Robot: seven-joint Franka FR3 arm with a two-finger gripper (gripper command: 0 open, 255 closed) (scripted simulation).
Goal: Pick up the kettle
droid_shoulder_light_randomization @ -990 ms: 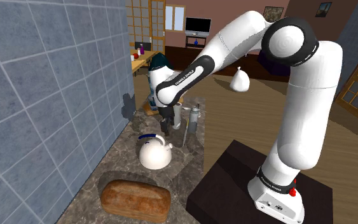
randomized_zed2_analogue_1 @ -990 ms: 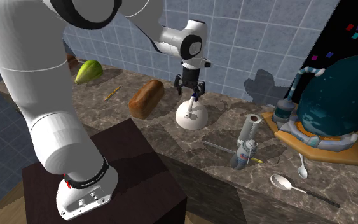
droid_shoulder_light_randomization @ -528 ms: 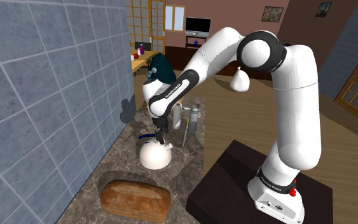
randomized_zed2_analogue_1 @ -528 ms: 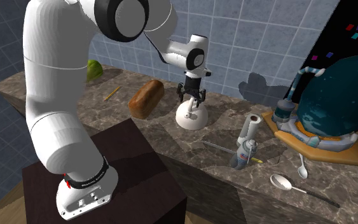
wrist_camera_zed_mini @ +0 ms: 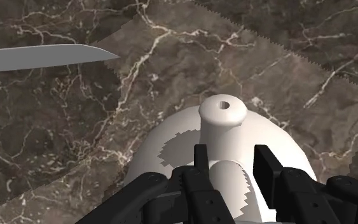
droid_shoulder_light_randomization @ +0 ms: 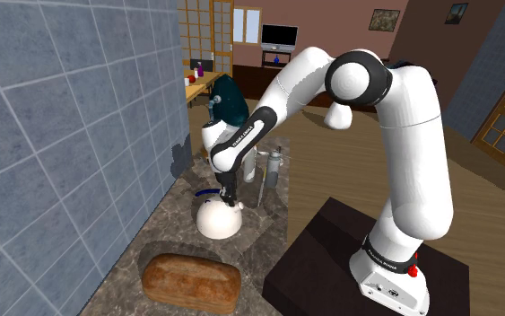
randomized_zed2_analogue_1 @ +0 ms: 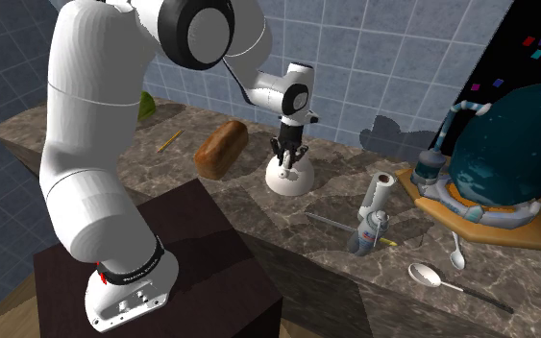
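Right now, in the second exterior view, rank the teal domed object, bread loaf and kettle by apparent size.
Largest: teal domed object. Then bread loaf and white kettle, too alike to rank.

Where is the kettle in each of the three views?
Shoulder view: kettle lower centre-left, just beyond the bread loaf.
Second exterior view: kettle at centre, right of the bread loaf.
Wrist view: kettle directly under the end effector.
Shared landmark: the end effector, over the kettle everywhere.
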